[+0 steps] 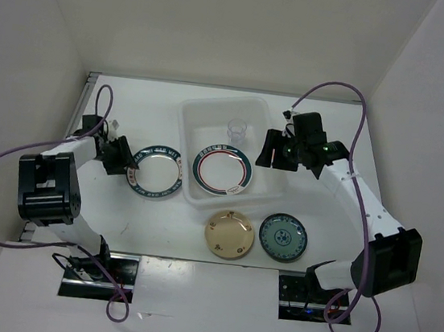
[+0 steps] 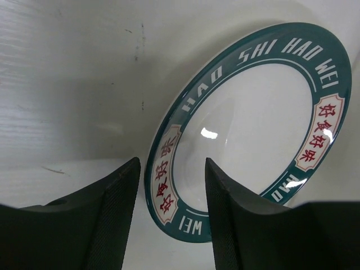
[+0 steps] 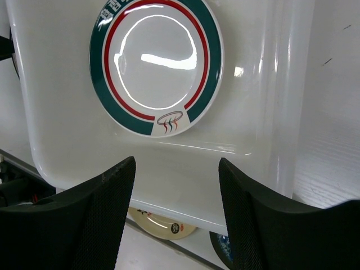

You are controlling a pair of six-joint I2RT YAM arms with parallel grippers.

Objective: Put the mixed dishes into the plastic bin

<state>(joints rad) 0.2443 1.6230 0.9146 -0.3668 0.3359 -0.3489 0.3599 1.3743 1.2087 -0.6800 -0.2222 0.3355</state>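
Top external: plastic bin [image 1: 198, 127] mid-table, green-red plate [image 1: 220, 171] and clear cup [image 1: 236, 129] inside; blue-rim plate [image 1: 155, 172] just beside its 9 o'clock wall, cream plate [image 1: 229, 234] and teal plate [image 1: 283, 237] past its 6 o'clock rim.
Left wrist: left gripper [image 2: 171, 169] jaws apart, blue-rim plate's edge seen in the gap.
Right wrist: right gripper [image 3: 177, 166] jaws apart above the bin's wall.

Cup [image 1: 236, 129] behind plate [image 1: 221, 170] in bin [image 1: 203, 123], dish [image 1: 156, 172] left of bin

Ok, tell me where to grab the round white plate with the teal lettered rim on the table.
Pinch the white teal-rimmed plate at its left edge, coming from the left, where the left gripper sits open. It lies flat and wide, so likely only the rim fits the jaws.
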